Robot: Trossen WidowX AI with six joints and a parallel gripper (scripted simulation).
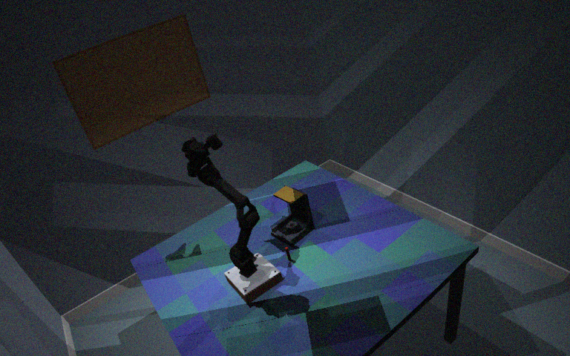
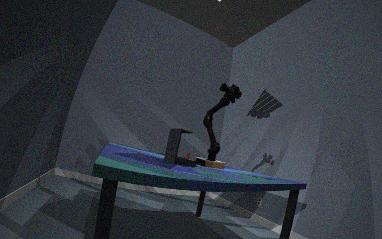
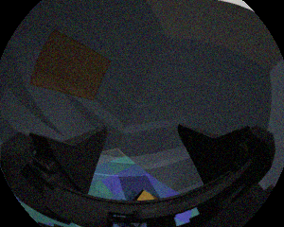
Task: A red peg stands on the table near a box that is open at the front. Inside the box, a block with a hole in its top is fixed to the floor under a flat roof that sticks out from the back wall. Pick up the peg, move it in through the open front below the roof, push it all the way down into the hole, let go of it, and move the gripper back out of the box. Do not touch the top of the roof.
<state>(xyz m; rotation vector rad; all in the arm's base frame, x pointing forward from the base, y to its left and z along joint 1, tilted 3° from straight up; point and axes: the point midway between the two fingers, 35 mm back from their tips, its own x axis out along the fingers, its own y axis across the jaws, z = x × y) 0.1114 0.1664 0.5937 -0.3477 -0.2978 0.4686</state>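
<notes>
The red peg [image 1: 289,254] [image 2: 188,156] stands on the table [image 1: 345,259] between the arm's base and the box [image 1: 306,213] [image 2: 172,146]. The box's yellow-orange roof [image 1: 288,193] [image 2: 187,131] [image 3: 146,196] sticks out from the top of the back wall. The block [image 1: 294,225] sits on the box floor below the roof; its hole is too dark to make out. My gripper [image 3: 143,129] is open and empty, with its fingers wide apart in the wrist view. It is high above the table, well away from the peg and the box.
The arm's white base plate [image 1: 263,276] [image 2: 215,163] is close beside the peg. A brown-orange panel [image 1: 131,81] [image 3: 71,66] shows in the background. Dark shadows lie across the table, and the light is dim.
</notes>
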